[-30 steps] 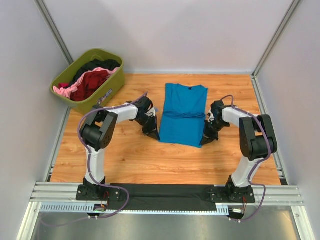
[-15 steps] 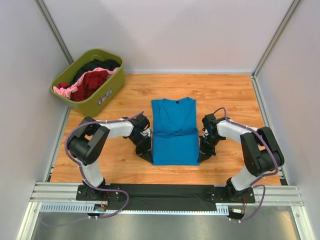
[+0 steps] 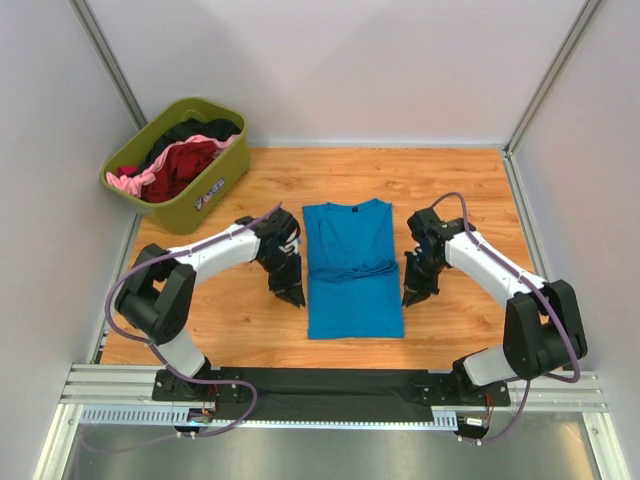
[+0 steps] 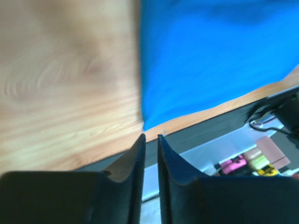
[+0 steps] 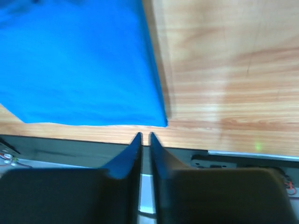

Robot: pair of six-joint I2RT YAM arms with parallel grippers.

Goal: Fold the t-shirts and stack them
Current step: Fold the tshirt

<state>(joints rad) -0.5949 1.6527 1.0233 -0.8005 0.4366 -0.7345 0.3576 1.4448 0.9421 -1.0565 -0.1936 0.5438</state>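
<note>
- The blue t-shirt (image 3: 352,268) lies flat in the middle of the wooden table (image 3: 450,180).
- Its neck points to the far wall and its bottom hem points to the arms.
- Its sleeves are tucked in, so it looks like a long, narrow shape. A bunched crease runs across its middle.
- The left gripper (image 3: 296,298) hangs low, just beside the shirt's left edge, near the bottom corner.
- The left wrist view is blurry, but the jaws look pressed almost together with no cloth between them.
- The right gripper (image 3: 411,298) hangs low, just beside the shirt's right edge, near the other bottom corner.
- Its jaws are pressed almost together too and grip nothing. Only bare wood shows at the tips.
- The green tub (image 3: 215,190) sits at the far left corner of the table, well apart from the blue shirt.
- A dark red shirt (image 3: 185,160), a pink shirt (image 3: 140,182) and a black shirt (image 3: 200,130) are piled loosely inside it.
</note>
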